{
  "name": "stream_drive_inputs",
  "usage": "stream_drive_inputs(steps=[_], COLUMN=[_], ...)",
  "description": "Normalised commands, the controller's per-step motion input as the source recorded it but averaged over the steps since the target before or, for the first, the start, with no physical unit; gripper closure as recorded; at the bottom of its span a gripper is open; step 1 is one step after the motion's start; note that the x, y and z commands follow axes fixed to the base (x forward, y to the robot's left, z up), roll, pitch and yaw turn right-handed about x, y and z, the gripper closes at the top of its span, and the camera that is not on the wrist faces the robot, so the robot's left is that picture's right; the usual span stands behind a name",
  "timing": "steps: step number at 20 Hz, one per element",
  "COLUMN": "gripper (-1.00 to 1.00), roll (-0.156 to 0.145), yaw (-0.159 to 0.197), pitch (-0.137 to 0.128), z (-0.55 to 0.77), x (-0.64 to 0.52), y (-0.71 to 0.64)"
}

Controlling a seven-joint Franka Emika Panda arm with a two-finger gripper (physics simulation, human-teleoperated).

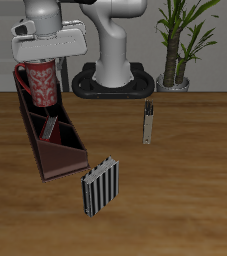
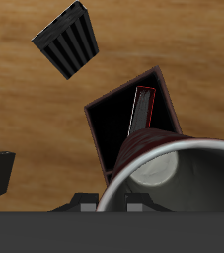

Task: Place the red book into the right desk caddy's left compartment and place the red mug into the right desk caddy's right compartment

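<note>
My gripper (image 1: 41,62) is shut on the red mug (image 1: 40,82), gripping its rim and holding it upright over the middle section of the right desk caddy (image 1: 35,137). The mug's base is about level with the caddy's walls. In the wrist view the mug's pale inside (image 2: 178,193) fills the near part, right beside the caddy's front end section (image 2: 121,89). The red book (image 1: 49,126) leans inside that front end section; its red cover and pale pages also show in the wrist view (image 2: 141,107).
A black-and-white striped book (image 1: 99,187) stands near the table's front edge, close to the caddy's front end, and also shows in the wrist view (image 2: 69,40). A slim pale grey upright object (image 1: 147,122) stands mid-table. The robot base (image 1: 113,78) and a potted plant (image 1: 175,45) are at the back.
</note>
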Motion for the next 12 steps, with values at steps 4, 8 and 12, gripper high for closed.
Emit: stream_drive_inputs(steps=[4,8,12], gripper=[1.00,1.00,1.00], roll=[0.013,0.007,-0.005], yaw=[0.014,0.012,-0.017], pitch=[0.022,-0.021,-0.024], z=[-0.18,-0.03,-0.01], x=[-0.50,-0.46,-0.29], y=[-0.09,-0.02,-0.07])
